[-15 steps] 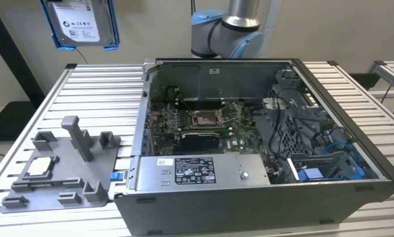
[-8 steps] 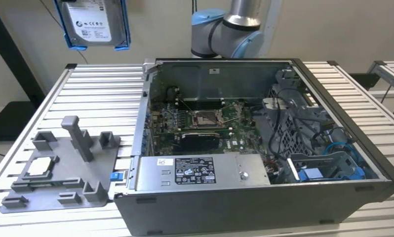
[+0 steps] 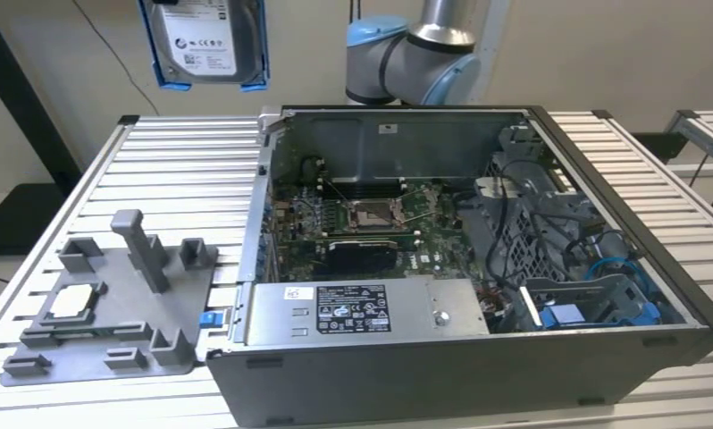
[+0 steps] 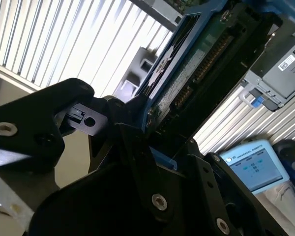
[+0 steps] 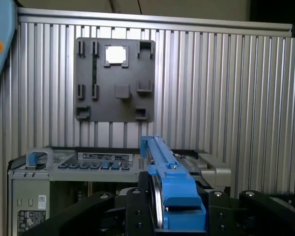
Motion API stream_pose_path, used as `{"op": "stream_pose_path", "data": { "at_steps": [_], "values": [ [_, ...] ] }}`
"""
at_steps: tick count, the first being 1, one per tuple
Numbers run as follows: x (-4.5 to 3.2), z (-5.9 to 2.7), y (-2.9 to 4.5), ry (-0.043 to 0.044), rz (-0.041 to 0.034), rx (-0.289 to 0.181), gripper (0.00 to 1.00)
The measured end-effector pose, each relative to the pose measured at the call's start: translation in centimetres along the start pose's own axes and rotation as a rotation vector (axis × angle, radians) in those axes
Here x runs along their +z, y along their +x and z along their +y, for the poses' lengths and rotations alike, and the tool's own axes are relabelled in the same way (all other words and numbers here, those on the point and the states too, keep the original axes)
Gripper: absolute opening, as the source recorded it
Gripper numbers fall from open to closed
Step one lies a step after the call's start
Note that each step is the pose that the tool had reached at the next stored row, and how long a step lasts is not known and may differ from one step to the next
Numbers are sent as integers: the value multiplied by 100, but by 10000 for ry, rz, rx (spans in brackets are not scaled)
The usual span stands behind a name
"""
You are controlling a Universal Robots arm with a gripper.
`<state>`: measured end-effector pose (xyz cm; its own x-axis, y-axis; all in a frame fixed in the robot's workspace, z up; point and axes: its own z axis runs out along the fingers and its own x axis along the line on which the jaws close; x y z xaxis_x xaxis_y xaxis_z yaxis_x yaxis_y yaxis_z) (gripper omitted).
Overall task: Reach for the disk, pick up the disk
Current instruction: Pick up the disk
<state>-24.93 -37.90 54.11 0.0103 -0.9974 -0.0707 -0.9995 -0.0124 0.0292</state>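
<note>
The disk [image 3: 207, 40], a silver-grey drive with a white label and blue side rails, hangs high in the air above the table's far corner on the exterior view's left. In the first wrist view the disk [image 5: 162, 162] is seen edge-on along its blue rail, with my gripper [image 5: 177, 204] shut on it between black fingers [image 5: 137, 201]. In the second wrist view the disk [image 4: 201, 64] shows its circuit-board side, and my gripper [image 4: 157, 132] clamps its near end.
An open computer case [image 3: 642, 349] stands on the slatted aluminium table [image 3: 178, 170]. A grey fixture plate [image 3: 154, 344] holding a small silver chip [image 3: 71, 304] lies on the exterior view's left. The arm's base [image 3: 416, 54] rises behind the case. A teach pendant [image 4: 255, 164] sits nearby.
</note>
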Motion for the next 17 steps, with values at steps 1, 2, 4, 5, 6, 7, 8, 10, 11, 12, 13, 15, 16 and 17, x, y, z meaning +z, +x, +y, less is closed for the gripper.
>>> {"op": "stream_pose_path", "data": {
  "at_steps": [1,2,4,5,6,7,8,10,11,12,13,15,16,17],
  "values": [
    [3,-45,1,-2,0,2,0],
    [7,-90,2,-3,-1,2,0],
    [20,-180,6,-3,-1,0,0],
    [27,-226,8,-3,-1,1,0],
    [35,-271,9,-3,-1,2,0],
    [43,-319,11,-3,-1,1,0],
    [51,-365,13,-2,-1,0,0],
    [65,-455,16,-3,-1,1,0],
    [73,-501,18,-3,-1,1,0],
    [79,-544,20,-3,-1,1,0],
    [86,-592,22,-3,-1,1,0],
    [98,-676,25,-3,-1,1,0],
    [104,-721,27,-3,0,0,0],
    [109,-764,29,-3,-1,1,0]
  ]
}}
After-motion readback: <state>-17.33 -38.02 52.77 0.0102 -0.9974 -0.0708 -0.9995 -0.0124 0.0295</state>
